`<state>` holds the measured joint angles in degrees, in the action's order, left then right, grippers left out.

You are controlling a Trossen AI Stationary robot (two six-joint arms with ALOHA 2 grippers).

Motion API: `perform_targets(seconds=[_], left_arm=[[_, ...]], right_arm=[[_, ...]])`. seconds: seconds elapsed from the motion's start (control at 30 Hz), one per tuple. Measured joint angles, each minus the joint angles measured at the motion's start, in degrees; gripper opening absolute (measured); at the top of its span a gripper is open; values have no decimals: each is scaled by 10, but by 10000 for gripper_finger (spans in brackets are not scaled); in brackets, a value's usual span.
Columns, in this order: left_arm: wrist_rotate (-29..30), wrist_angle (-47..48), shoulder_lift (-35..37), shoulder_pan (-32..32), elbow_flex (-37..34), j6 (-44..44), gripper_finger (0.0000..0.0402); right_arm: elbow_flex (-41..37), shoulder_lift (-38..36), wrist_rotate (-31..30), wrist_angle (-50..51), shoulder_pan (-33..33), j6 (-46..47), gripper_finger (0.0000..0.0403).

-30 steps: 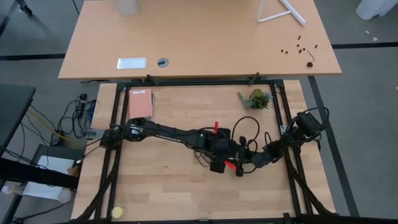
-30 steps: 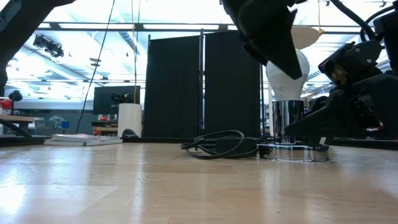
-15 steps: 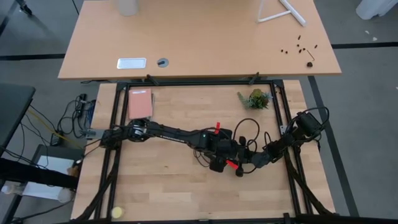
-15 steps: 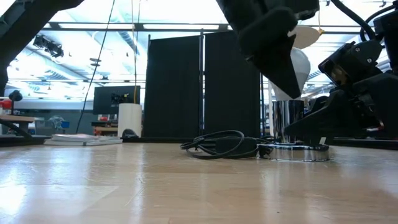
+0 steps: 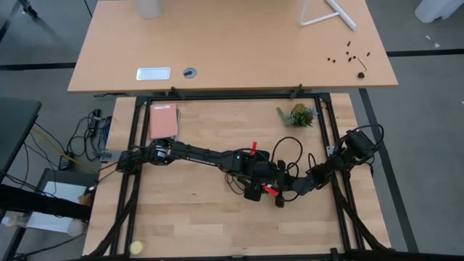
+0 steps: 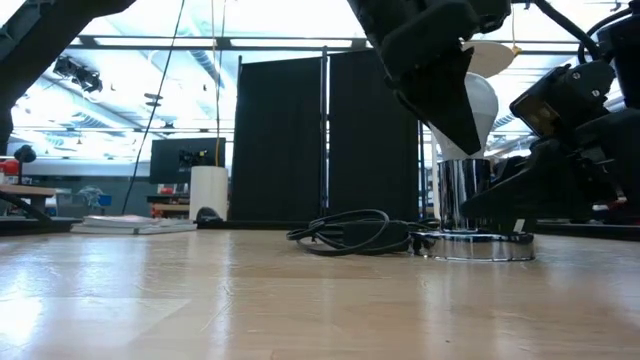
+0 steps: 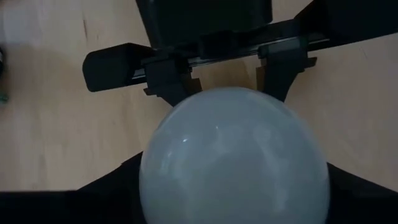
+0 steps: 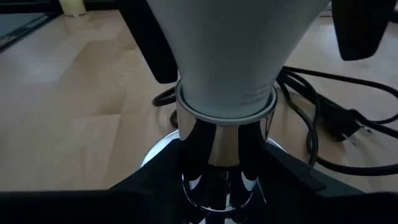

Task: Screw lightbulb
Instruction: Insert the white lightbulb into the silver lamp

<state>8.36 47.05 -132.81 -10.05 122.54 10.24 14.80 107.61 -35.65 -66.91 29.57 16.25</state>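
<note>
The white lightbulb (image 6: 486,105) stands upright with its narrow end in a chrome socket (image 8: 217,149), which rises from a round silvery base (image 6: 470,246). My left gripper (image 7: 233,208) comes from above, and its fingers (image 8: 155,50) flank the bulb's dome (image 7: 233,162). My right gripper (image 8: 217,202) is shut on the socket from the table's right side. In the high view both grippers (image 5: 274,181) meet mid-table and hide the bulb. My left gripper has a finger on each side of the bulb's dome, slanting down from above; whether the fingers touch the glass I cannot tell. My right gripper pinches the socket's chrome stem (image 8: 208,158) between its two fingers, below the bulb's neck. The fingers come about level from the table's right. The socket stands upright with its base on the table.
A black cord (image 6: 350,232) lies coiled on the table beside the socket base. A small plant (image 5: 299,114) stands at the far right, a reddish book (image 5: 163,119) at the far left, and a short yellow cylinder (image 5: 136,247) at the near left corner. A black frame (image 5: 134,145) borders the table.
My left gripper has sunk a little over the bulb; in the low view its finger now covers more of the glass than before. The bulb, the socket and my right gripper have stayed in place.
</note>
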Motion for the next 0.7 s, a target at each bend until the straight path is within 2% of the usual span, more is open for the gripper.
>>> perform_targets(seconds=[0.17, 0.4, 0.7], left_arm=[[1, 21, 1, -1, 1, -19, 274], [26, 71, 3, -3, 2, -33, 276], [51, 113, 10, -7, 1, -58, 273]], right_arm=[[1, 0, 26, -2, -18, -3, 186], [34, 1, 94, 7, -76, -80, 186], [46, 2, 138, 9, -117, -128, 186]])
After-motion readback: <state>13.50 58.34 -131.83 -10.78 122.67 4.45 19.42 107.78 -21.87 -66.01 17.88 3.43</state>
